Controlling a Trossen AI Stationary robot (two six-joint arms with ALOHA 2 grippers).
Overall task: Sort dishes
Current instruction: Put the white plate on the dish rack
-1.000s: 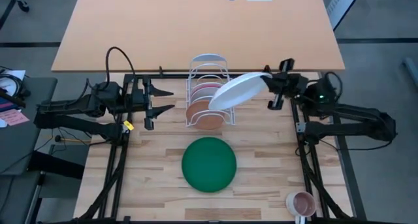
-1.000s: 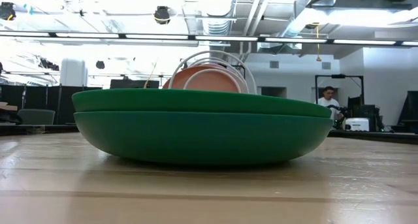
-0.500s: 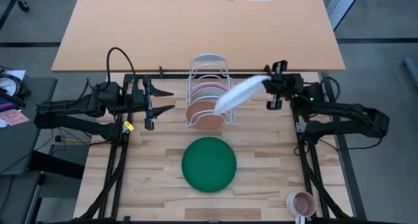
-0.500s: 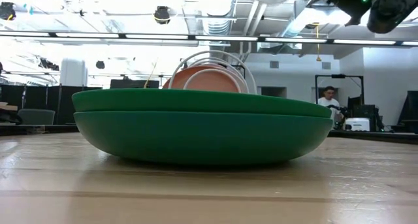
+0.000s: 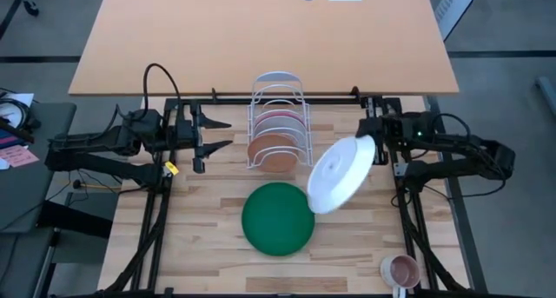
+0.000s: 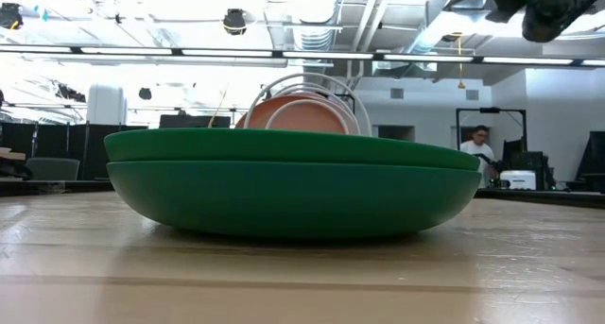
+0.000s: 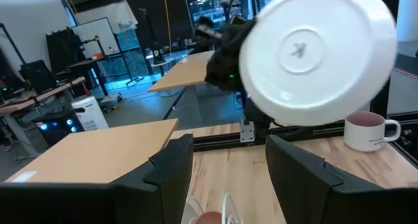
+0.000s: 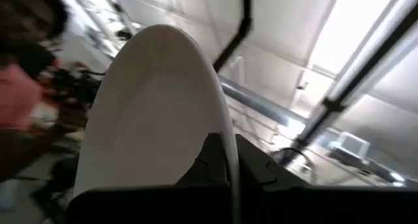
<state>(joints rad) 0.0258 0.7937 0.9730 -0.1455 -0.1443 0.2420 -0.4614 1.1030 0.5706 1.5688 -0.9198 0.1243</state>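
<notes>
The white plate (image 5: 340, 175) is in the air beside the rack, over the green plate's right edge, held by my right gripper (image 5: 372, 147), which is shut on it. The left wrist view shows its underside (image 7: 317, 51). The dark green plate (image 5: 278, 218) lies flat on the table and fills the low view (image 6: 293, 187). The terracotta plate (image 5: 272, 150) and the pink plate (image 5: 276, 118) stand on edge in the white wire rack (image 5: 278, 81). My left gripper (image 5: 213, 135) waits open, left of the rack. My right gripper pinches the white plate's rim (image 8: 225, 142) between its two fingers (image 8: 210, 160), one on each face. It comes from the table's right, pointing well upward. The plate is lifted clear and steeply tilted, reaching from the gripper toward the near left, underside turned toward the left arm.
A small white mug (image 5: 402, 270) stands at the table's near right corner, also in the left wrist view (image 7: 369, 129). The rack sits at the far middle. A person (image 6: 475, 144) stands in the room beyond. Bare wood lies on both sides of the green plate.
My right gripper has moved toward the near edge and turned, still shut on the white plate. The plate has swung away from above the rack, toward the near side, and now hangs tilted over the green plate's right edge. The left arm has kept still.
</notes>
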